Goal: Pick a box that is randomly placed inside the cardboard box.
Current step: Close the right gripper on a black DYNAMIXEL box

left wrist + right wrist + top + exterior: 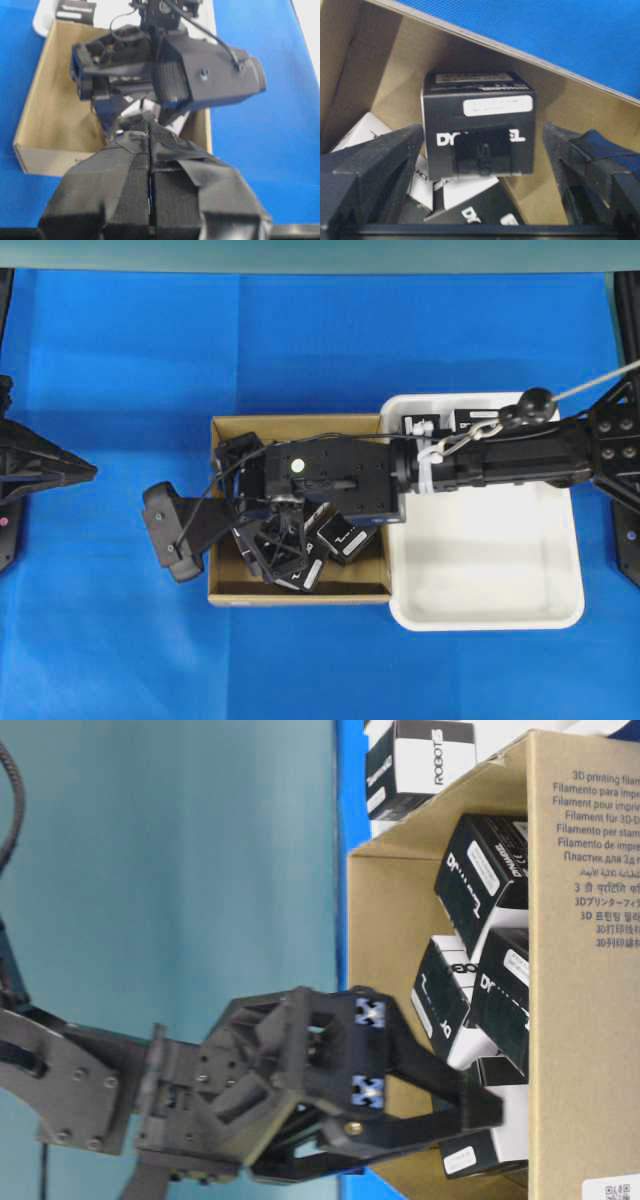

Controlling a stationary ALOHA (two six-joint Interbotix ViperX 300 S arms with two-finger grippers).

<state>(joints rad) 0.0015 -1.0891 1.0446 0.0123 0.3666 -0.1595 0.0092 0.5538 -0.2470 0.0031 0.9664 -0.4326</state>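
Observation:
The brown cardboard box (pixel 225 430) sits mid-table and holds several small black boxes with white labels (pixel 345 538). My right gripper (pixel 283 530) reaches across from the right and points down into it. In the right wrist view it (pixel 482 132) is open. Its fingers (pixel 395 155) stand on either side of one upright black box (pixel 479 107), with a gap on each side. That box stands by the carton's wall (pixel 580 105), with other boxes lying in front of it. My left gripper (pixel 150 125) is shut and empty, parked at the far left (pixel 85 472).
A white plastic tray (pixel 480 580) touches the carton's right side and holds two more black boxes (pixel 472 420) at its back edge, under my right arm. The table-level view shows the carton (pixel 590 1050) with boxes stacked inside. Blue cloth (pixel 120 350) covers the table.

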